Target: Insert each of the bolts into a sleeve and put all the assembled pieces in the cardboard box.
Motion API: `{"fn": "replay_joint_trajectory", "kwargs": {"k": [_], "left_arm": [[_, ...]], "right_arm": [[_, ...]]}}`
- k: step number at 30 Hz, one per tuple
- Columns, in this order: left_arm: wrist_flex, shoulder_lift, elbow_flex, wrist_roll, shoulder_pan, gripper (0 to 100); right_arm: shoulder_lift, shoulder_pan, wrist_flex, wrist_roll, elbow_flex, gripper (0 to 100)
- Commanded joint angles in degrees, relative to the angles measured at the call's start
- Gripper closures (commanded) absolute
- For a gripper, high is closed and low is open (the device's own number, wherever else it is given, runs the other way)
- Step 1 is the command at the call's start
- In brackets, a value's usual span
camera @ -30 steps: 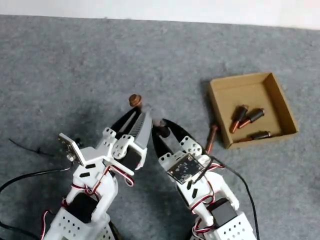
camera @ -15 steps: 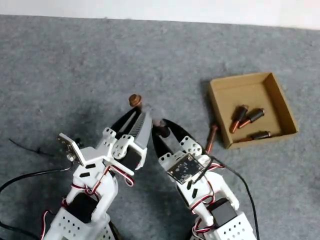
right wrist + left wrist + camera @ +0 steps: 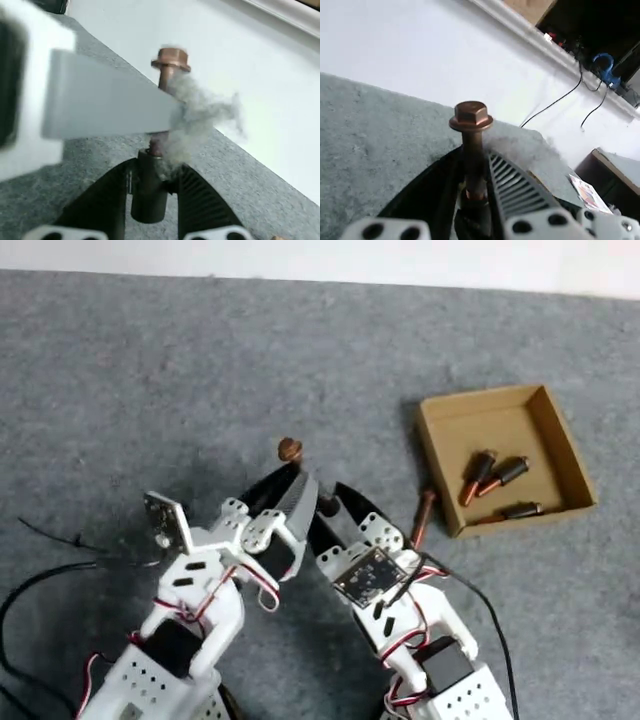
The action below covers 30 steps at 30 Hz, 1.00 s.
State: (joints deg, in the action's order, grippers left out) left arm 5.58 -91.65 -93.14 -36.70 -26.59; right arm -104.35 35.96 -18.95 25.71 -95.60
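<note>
My left gripper (image 3: 291,483) (image 3: 473,159) is shut on a copper bolt (image 3: 290,450) (image 3: 471,120), hex head up. My right gripper (image 3: 324,504) (image 3: 150,176) is shut on a dark sleeve (image 3: 148,195) (image 3: 474,212). The bolt's lower end (image 3: 170,62) sits at the sleeve's mouth, between both arms. A tuft of grey lint (image 3: 202,117) clings to the bolt. The cardboard box (image 3: 438,452) lies at the right and holds three assembled pieces (image 3: 478,476). One loose bolt (image 3: 423,516) leans against the box's near left corner.
Grey carpet (image 3: 150,380) covers the table, with open room at the left and far side. A thin black cable (image 3: 50,536) trails by the left arm's base. A white wall (image 3: 320,258) borders the far edge.
The left arm has moved down slightly, lowering the bolt at the sleeve in the right gripper. The right arm has stayed put.
</note>
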Motion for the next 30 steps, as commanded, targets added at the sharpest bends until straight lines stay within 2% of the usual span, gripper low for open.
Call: {"fn": "replay_joint_trajectory", "kwargs": {"k": [1, 13, 15, 20, 23, 28, 30], "left_arm": [[0.3, 12.3, 5.8, 0.3, -1.5, 99], [0.3, 11.6, 5.1, 0.4, -2.4, 99], [0.4, 11.6, 5.2, 0.4, -2.4, 95], [0.5, 11.6, 5.0, 0.4, -2.9, 74], [0.6, 11.6, 4.9, 0.3, -2.8, 72], [0.7, 11.6, 4.6, 0.1, 3.9, 72], [0.7, 11.6, 5.0, -3.1, 8.0, 72]], "right_arm": [[-1.0, -1.1, 1.0, 0.1, -7.2, 99.4], [-1.0, -1.2, 1.0, 0.1, -7.2, 99.4], [-1.0, -1.2, 1.0, 0.1, -7.2, 99.4], [-1.0, -1.2, 0.7, 0.3, -7.1, 99.4], [-1.0, -1.5, 0.7, 0.3, -7.1, 99.4], [-1.0, -3.6, 1.0, 0.1, -7.2, 99.4], [-1.0, -3.6, 1.0, 0.1, -7.2, 99.4]]}}
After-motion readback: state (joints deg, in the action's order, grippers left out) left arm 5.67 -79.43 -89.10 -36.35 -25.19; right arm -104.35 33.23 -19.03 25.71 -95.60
